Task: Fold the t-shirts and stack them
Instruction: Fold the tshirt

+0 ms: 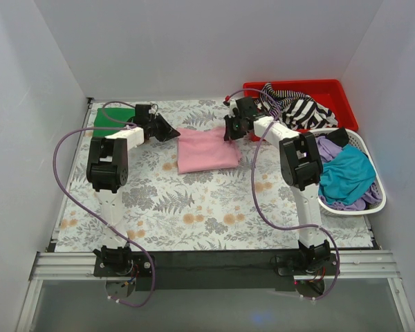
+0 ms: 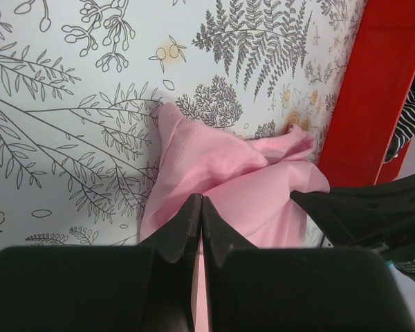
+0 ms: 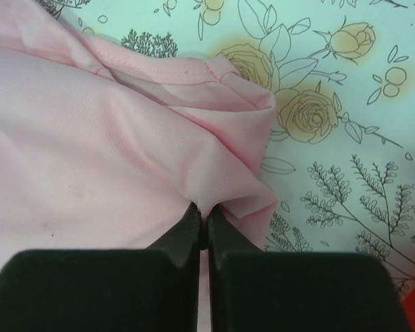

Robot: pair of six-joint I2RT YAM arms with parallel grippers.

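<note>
Left pincer (image 1: 171,131) clamped on pink t-shirt (image 1: 207,151), left edge; right pincer (image 1: 228,130) clamped on right edge; shirt mid-frame on table (image 1: 194,200); green t-shirt (image 1: 113,119) upper left.

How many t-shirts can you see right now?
5. Pink shirt mid-table; green shirt folded, far left; striped shirt in the red bin; purple shirt and teal shirt in the white basket. More may be hidden underneath.

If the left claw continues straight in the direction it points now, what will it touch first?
The pink shirt: the left claw is shut on its edge, and more cloth lies just ahead. Beyond it, probably the table cover; depth is unclear.
</note>
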